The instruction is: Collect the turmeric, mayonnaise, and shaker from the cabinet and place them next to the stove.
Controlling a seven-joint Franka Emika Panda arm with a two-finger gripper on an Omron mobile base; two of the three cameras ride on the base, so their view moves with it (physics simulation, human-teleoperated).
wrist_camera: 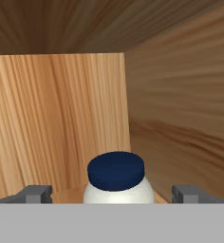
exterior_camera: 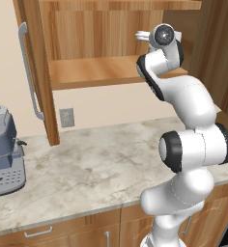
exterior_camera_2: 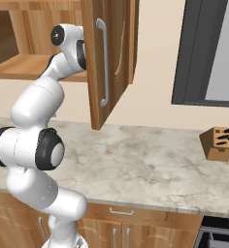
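Inside the cabinet (wrist_camera: 61, 118), our end effector (wrist_camera: 113, 193) spreads wide around the mayonnaise (wrist_camera: 116, 180) at 12 o'clock; closing comes next.

No readable text anywhere (labels included).

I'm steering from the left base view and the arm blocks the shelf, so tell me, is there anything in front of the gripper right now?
Observer: Yes. In the hand view the mayonnaise stands straight ahead, its dark blue lid between the two fingertips.
Operator: Are the jaws closed on it?
Observer: No. The gripper is open, with a gap on each side of the jar.
Operator: What's to the right of the cabinet?
Observer: The right base view shows the open cabinet door with its grey bar handle, and a knife block further right on the counter.
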